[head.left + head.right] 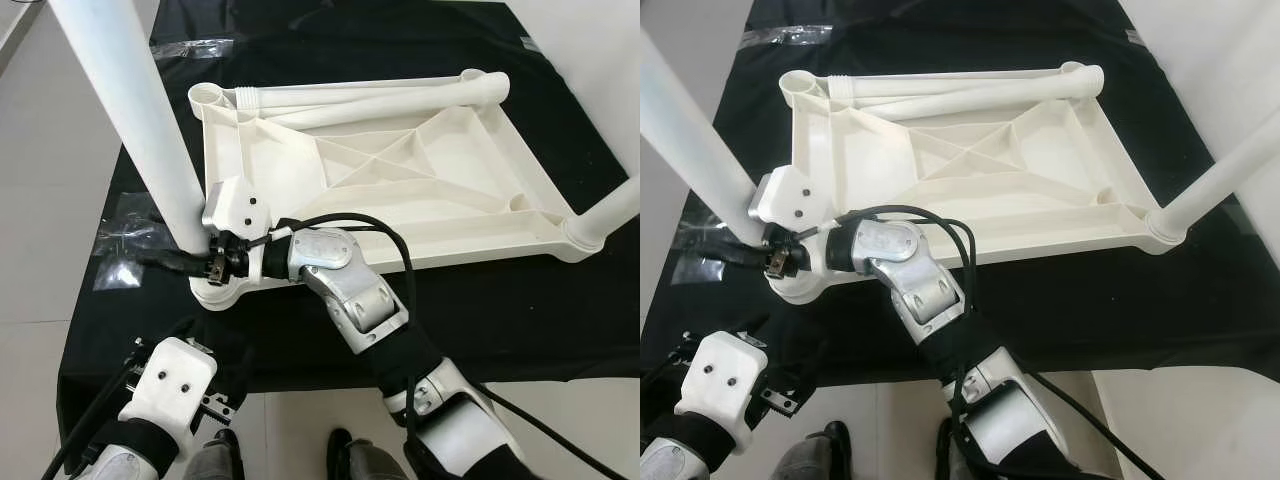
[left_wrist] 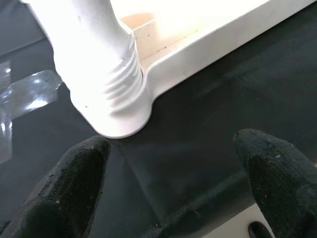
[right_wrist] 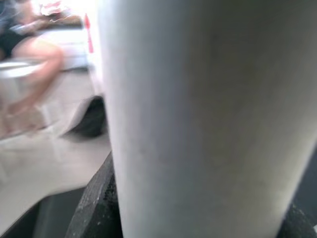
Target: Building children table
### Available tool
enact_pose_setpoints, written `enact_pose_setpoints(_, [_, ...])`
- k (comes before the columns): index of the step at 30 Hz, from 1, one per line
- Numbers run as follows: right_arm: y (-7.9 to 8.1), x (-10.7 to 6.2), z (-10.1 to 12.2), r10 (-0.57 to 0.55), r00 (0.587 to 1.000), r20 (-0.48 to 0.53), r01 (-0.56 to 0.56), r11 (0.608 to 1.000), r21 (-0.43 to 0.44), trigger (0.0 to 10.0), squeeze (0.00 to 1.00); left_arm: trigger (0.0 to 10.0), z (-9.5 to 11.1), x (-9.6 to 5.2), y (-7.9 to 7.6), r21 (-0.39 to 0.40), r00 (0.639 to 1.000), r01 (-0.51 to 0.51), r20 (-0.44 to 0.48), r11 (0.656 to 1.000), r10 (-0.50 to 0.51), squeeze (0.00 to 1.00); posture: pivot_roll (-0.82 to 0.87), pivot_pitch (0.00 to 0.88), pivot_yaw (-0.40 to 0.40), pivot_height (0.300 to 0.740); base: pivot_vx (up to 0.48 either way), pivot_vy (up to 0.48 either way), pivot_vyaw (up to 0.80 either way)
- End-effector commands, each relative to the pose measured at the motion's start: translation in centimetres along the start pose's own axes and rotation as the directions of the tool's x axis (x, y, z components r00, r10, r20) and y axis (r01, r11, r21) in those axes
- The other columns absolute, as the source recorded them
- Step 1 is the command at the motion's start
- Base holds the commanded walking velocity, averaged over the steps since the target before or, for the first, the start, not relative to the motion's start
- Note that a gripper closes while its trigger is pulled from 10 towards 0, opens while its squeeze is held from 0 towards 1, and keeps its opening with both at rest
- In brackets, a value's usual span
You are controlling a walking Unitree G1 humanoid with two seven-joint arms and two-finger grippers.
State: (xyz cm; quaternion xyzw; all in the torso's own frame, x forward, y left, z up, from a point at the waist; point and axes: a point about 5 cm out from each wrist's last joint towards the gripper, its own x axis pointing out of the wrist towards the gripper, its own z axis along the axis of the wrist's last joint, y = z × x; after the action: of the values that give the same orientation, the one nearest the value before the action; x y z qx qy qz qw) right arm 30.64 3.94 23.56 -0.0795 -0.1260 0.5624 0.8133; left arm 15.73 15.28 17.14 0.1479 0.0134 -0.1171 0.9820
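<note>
Right hand (image 1: 185,262) is wrapped around the base of the near-left table leg (image 1: 130,110), its black fingers (image 3: 96,208) pressed against the white tube on both sides, just above the threaded socket at the corner of the upturned white tabletop (image 1: 400,180). That arm reaches across the robot's front, elbow bent and forearm lying low along the tabletop's near edge, with a black cable looping over the wrist. The leg it grips rises steeply toward the camera and leans a little away from the tabletop.

Left hand (image 2: 173,188) hangs lower and nearer the robot, short of that same corner, its two fingers (image 2: 74,183) spread wide with nothing between them; the ribbed foot of the leg (image 2: 116,84) stands just ahead of it.

The tabletop lies underside up on a black cloth (image 1: 480,320) spread over a table. On the far side from the right hand a second leg (image 1: 610,215) stands in the near-right corner socket, and two more loose legs (image 1: 370,97) lie along the far rim. Clear plastic wrapping (image 1: 125,240) lies on the cloth just beyond the gripped leg. Bare black cloth stretches between the tabletop's near edge and the robot's feet (image 1: 350,450).
</note>
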Motion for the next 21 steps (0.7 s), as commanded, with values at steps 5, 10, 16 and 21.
enact_pose_setpoints(5, [2.3,-5.4,-6.7,-0.519,0.813,-0.263,0.563,0.816,0.132,10.0,0.0,10.0,-0.8,-0.1,0.3,0.02,0.999,-0.018,-0.042,1.0,0.019,0.0,0.12,0.287,-0.131,0.74,0.0,0.0,0.0])
enact_pose_setpoints(10, [2.0,-5.0,-6.3,-0.539,0.81,-0.232,0.573,0.812,0.112,10.0,0.0,10.0,-1.0,0.1,0.5,0.033,0.999,-0.024,-0.044,0.999,0.026,0.0,0.12,0.276,-0.121,0.74,0.0,0.0,0.0])
enact_pose_setpoints(16, [1.3,-4.4,-6.7,-0.54,0.804,-0.247,0.577,0.809,0.109,10.0,0.0,10.0,-1.5,0.7,1.8,0.036,0.994,-0.091,-0.051,0.995,0.093,0.0,0.13,0.236,-0.121,0.74,0.0,0.0,0.0])
enact_pose_setpoints(21, [0.6,-3.9,-6.5,-0.56,0.783,-0.27,0.604,0.789,0.112,10.0,0.0,10.0,-0.1,1.6,5.3,0.064,0.975,-0.22,0.031,0.973,0.218,0.0,0.13,0.193,-0.113,0.74,0.0,0.0,0.0])
